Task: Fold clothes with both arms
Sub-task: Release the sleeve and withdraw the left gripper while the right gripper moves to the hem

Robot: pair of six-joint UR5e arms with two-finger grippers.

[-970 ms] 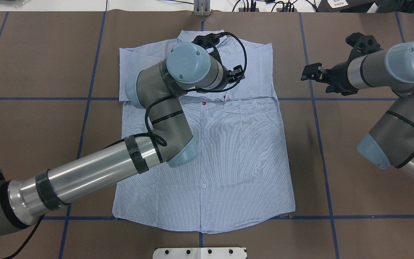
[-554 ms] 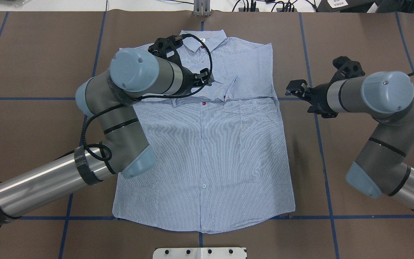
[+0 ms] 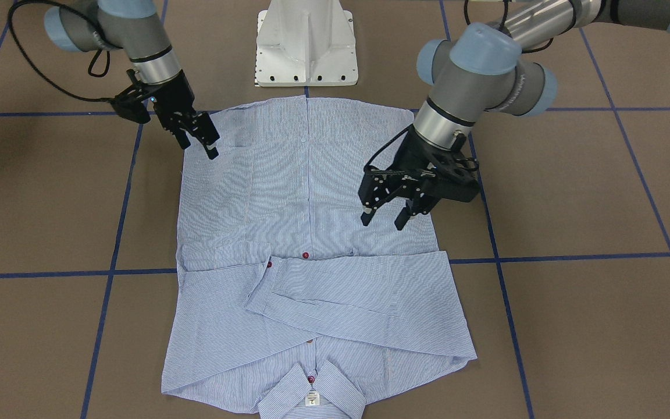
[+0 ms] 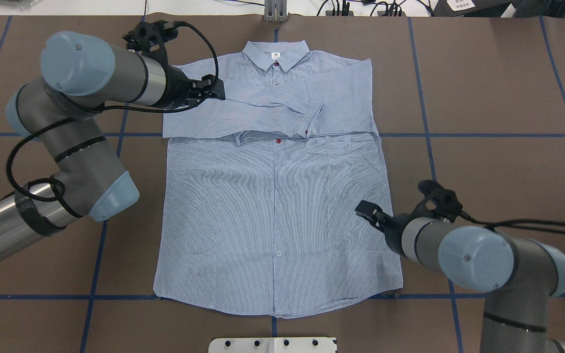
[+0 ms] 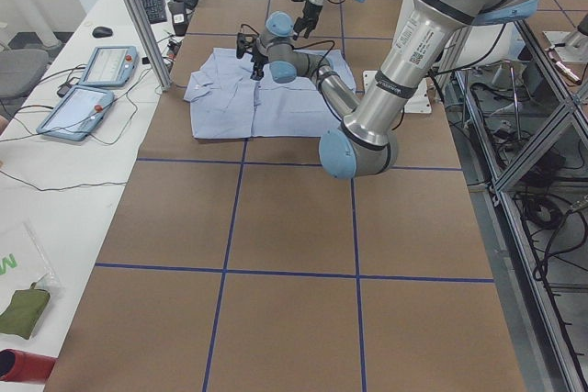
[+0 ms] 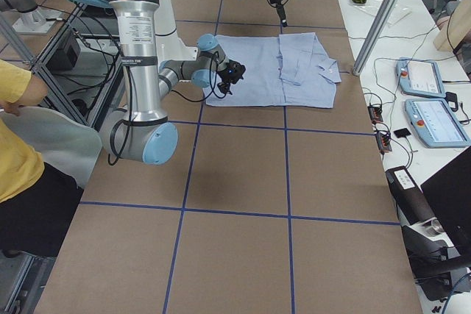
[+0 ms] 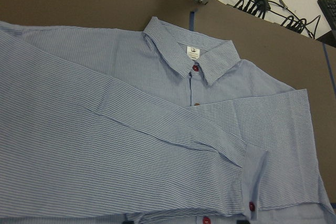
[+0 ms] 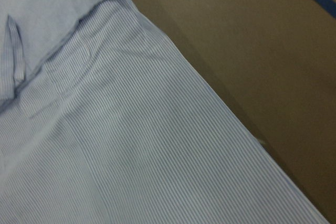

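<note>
The blue-and-white striped shirt (image 4: pixel 277 206) lies flat and front up on the brown table, collar (image 4: pixel 275 51) at the far edge and hem toward the robot base. Both sleeves are folded across the chest (image 3: pixel 364 302). My left gripper (image 3: pixel 382 221) hangs open and empty above the shirt on its left shoulder side, over the folded sleeve (image 4: pixel 218 91). My right gripper (image 3: pixel 198 144) is open and empty too, just over the shirt's lower right side edge (image 4: pixel 363 210). The left wrist view shows collar, label and crossed sleeves (image 7: pixel 157 145); the right wrist view shows the side edge (image 8: pixel 131 145).
The white pedestal base (image 4: pixel 272 344) sits just behind the hem. A metal post (image 4: pixel 275 12) and cables stand at the far edge behind the collar. Blue tape lines (image 4: pixel 434 162) grid the table. A person in yellow (image 6: pixel 15 130) is beside the robot.
My left arm has swung left, from over the collar and chest to the shirt's left shoulder. My right arm has come from the far right down to the shirt's lower right edge.
</note>
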